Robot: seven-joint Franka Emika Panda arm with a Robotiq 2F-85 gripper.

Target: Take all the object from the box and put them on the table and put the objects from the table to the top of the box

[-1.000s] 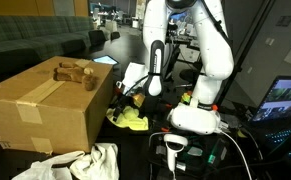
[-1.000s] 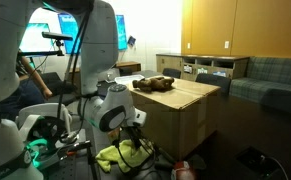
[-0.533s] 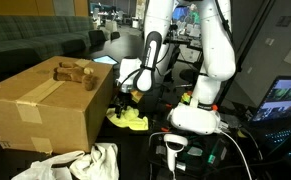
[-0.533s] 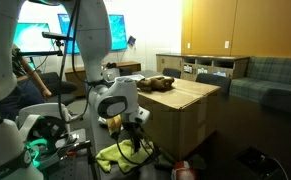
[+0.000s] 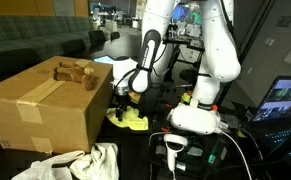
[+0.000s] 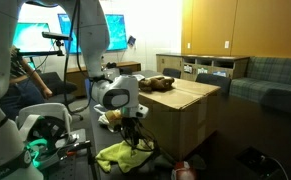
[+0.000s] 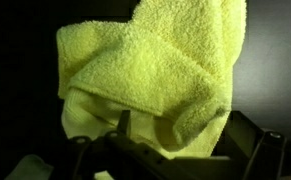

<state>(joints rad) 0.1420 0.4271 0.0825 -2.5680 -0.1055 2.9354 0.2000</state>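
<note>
Hovering over the yellow cloth [image 5: 132,121], the hand [image 5: 121,103] gapes wide open — empty. In the wrist view its dark fingers [image 7: 251,152] blur — hiding the cloth's lower edge.

Bright yellow cloth [image 7: 150,75], brown box [image 5: 45,105]

I see the dark bench [image 5: 137,140] carrying the box [image 5: 45,112]. The yellow cloth [image 5: 131,121] lies just beside it. A white cloth [image 5: 90,162] lies in front.

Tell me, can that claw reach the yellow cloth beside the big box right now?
Probably yes. The open gripper hangs right above the yellow cloth, and the wrist view shows nothing lying between them; the box stands off to one side.
</note>
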